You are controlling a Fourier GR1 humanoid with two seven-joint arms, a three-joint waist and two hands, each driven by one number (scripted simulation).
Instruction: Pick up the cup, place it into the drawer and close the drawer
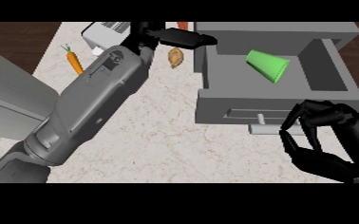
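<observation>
Marbled counter (161, 137) | green cup (269, 65) lying in open drawer (231, 83) | carrot (74, 61) nr wood floor (24, 40)

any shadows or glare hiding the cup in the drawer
Head view: no glare; the green cup lies on its side in the open drawer, evenly lit and unhidden. The drawer's right inner wall is darker, in shade. The black right hand shows little surface detail.
</observation>
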